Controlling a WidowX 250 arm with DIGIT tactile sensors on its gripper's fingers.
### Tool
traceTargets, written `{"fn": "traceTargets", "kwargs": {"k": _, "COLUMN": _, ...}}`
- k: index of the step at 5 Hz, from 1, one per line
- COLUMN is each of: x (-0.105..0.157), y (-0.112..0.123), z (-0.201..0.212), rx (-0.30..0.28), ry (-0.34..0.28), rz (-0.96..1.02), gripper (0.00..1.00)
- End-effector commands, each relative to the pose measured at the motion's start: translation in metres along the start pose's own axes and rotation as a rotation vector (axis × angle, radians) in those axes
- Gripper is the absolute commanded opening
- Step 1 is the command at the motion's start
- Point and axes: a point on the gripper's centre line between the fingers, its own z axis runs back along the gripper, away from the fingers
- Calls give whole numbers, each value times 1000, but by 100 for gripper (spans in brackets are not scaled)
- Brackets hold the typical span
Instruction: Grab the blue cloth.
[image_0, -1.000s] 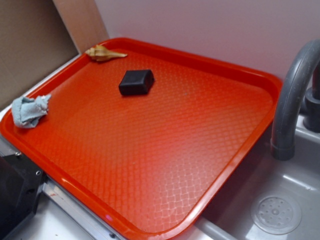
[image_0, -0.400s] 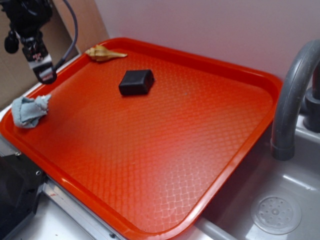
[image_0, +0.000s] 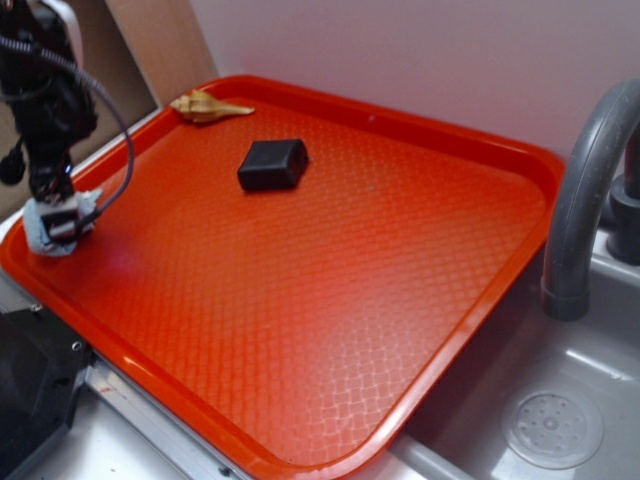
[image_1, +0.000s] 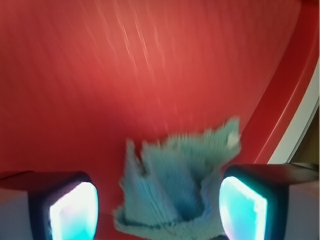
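Note:
The blue cloth (image_0: 42, 226) is a small crumpled pale blue-grey rag at the left edge of the red tray (image_0: 330, 300). My gripper (image_0: 62, 228) has come down right over it and hides most of it in the exterior view. In the wrist view the cloth (image_1: 180, 190) lies between my two fingers, nearer the right one, and my gripper (image_1: 159, 207) stands open around it. The picture is blurred by motion.
A black block (image_0: 272, 165) sits on the tray's far middle. A tan seashell (image_0: 208, 106) lies at the tray's far left corner. A grey faucet (image_0: 585, 200) and sink basin (image_0: 550, 425) are to the right. The tray's raised rim (image_1: 285, 105) runs close beside the cloth.
My arm came into view at the upper left and dropped down onto the cloth. The cloth, block and shell have not moved.

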Motion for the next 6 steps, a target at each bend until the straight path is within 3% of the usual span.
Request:
{"fn": "traceTargets", "kwargs": {"k": 1, "x": -2, "y": 14, "z": -33, "rx": 58, "ry": 21, "rz": 137, "gripper": 0}}
{"fn": "traceTargets", "kwargs": {"k": 2, "x": -3, "y": 15, "z": -28, "rx": 28, "ry": -54, "rz": 243, "gripper": 0}}
{"fn": "traceTargets", "kwargs": {"k": 3, "x": -6, "y": 13, "z": -14, "rx": 21, "ry": -78, "rz": 276, "gripper": 0}}
{"fn": "traceTargets", "kwargs": {"k": 4, "x": 1, "y": -18, "z": 48, "rx": -80, "ry": -201, "rz": 256, "gripper": 0}}
{"fn": "traceTargets", "kwargs": {"k": 5, "x": 20, "y": -41, "z": 113, "rx": -120, "ry": -287, "rz": 301, "gripper": 0}}
{"fn": "traceTargets", "kwargs": {"k": 6, "x": 38, "y": -63, "z": 178, "rx": -181, "ry": -303, "rz": 385, "gripper": 0}}
